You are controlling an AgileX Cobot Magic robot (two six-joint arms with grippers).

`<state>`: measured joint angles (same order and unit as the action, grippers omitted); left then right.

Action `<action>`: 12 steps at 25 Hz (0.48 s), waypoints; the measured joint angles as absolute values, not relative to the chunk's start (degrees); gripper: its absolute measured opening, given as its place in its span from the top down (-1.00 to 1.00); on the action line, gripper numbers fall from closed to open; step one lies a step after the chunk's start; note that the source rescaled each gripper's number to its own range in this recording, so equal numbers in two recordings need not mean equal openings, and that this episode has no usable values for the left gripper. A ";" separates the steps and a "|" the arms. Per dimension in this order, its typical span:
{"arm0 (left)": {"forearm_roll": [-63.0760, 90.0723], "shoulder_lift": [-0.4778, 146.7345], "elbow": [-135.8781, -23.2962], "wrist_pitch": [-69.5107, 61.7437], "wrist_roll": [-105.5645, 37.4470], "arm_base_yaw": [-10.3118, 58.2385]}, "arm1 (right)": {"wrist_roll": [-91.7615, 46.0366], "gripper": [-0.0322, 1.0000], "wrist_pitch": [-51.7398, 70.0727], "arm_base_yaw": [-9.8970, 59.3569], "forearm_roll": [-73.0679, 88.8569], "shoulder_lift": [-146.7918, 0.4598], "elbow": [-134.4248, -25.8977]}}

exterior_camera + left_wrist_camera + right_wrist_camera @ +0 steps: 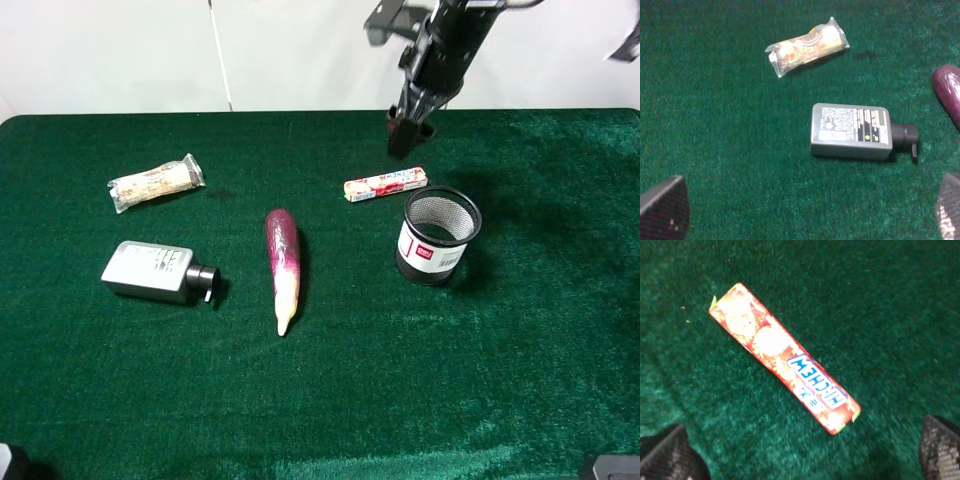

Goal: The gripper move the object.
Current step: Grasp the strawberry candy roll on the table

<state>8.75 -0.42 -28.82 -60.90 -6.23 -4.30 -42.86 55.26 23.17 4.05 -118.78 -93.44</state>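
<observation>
The object, a slim white and pink-red candy pack (386,184), lies flat on the green cloth, just left of and behind a mesh cup. In the right wrist view the candy pack (785,357) lies diagonally between and ahead of the fingertips. My right gripper (405,135) hangs above the cloth just behind the pack, not touching it; in its own view the right gripper (800,460) is open and empty. My left gripper (805,215) is open and empty, hovering near a grey bottle; it does not show in the exterior high view.
A black mesh cup (438,237) stands right of the pack. A purple-white radish (282,268) lies mid-table. A grey pump bottle (150,270) (850,131) and a clear-wrapped beige snack pack (155,182) (807,46) lie at the left.
</observation>
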 joint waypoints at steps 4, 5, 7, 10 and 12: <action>8.75 -0.42 -28.82 -60.90 -6.23 -4.30 | -43.87 -1.00 55.12 23.17 3.73 -122.45 -94.16; 8.75 -0.42 -28.82 -60.90 -6.23 -4.30 | -43.93 -1.00 55.12 23.17 3.66 -123.38 -94.70; 8.75 -0.42 -28.82 -60.90 -6.23 -4.30 | -44.16 -1.00 55.24 23.17 3.47 -125.18 -96.70; 8.75 -0.42 -28.82 -60.90 -6.23 -4.30 | -44.29 -1.00 56.32 23.17 3.47 -128.01 -100.41; 8.75 -0.42 -28.82 -60.90 -6.23 -4.30 | -44.29 -1.00 57.26 23.17 3.47 -130.23 -102.68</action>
